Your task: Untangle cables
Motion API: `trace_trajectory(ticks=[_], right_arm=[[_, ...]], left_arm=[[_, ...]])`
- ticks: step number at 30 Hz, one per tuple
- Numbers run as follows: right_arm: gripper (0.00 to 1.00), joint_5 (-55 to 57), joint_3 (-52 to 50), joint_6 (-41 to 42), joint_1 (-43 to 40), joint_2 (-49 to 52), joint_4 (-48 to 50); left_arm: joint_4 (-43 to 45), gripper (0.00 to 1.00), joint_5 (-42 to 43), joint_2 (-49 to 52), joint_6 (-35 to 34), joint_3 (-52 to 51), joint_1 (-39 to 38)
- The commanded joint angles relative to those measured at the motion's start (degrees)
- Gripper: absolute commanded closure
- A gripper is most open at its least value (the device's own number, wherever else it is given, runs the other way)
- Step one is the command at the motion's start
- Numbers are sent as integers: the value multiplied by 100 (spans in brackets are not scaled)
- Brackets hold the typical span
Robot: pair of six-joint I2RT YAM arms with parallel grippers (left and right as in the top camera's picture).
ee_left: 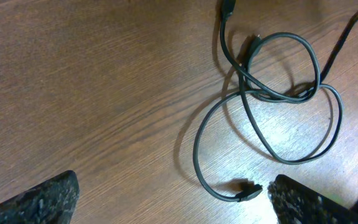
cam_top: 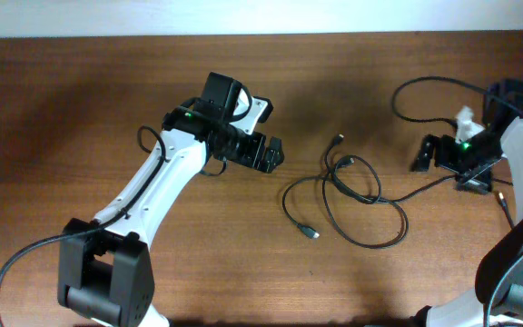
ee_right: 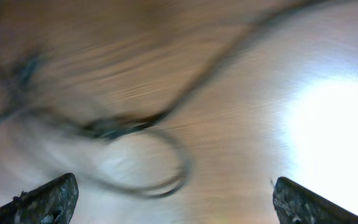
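Brown wooden surface [cam_top: 80,109], far edge meeting a pale wall [cam_top: 243,16]. The cables [cam_top: 352,195] lie looped centre-right, between left pincer [cam_top: 276,154] and right pincer [cam_top: 422,154], both spread wide and holding nothing. Open wood stretches left.

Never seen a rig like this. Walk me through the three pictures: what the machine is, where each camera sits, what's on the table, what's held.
This is a pair of robot arms at a wooden table. The overhead picture looks straight down on them. Each arm ends in a two-finger clamp: the left gripper and, facing it from the other side, the right gripper. Between them lie the cables, thin black cords looped over one another, with small plugs at their ends.

The other two pictures come from cameras on the wrists. The dark shapes in their bottom corners are that gripper's own fingers. The left wrist view shows the tangle sharply, with one plug near a finger. The right wrist view is blurred and shows only a cable's outline.

Both grippers are open and hold nothing.
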Motion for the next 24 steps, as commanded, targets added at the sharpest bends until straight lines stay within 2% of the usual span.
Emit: trace_trajectory(ticks=[1, 3, 6, 9, 14, 24], right_arm=[[1, 1517, -435, 2017, 48, -22, 332], [1, 1097, -741, 2396, 48, -22, 754], [1, 470, -1084, 2457, 48, -22, 1309], [1, 680, -1364, 2479, 46, -22, 1869], [1, 1572, -1541, 3401, 37, 44, 2277], [1, 1864, -1539, 3401, -162, 876, 3211]], left_arm=[[20, 1, 103, 42, -9, -4, 4], [20, 1, 105, 42, -9, -4, 4], [20, 1, 105, 42, -11, -4, 4], [-2, 1, 105, 42, -11, -4, 4], [-48, 1, 105, 42, -11, -4, 4], [-192, 1, 103, 42, -9, -4, 4]])
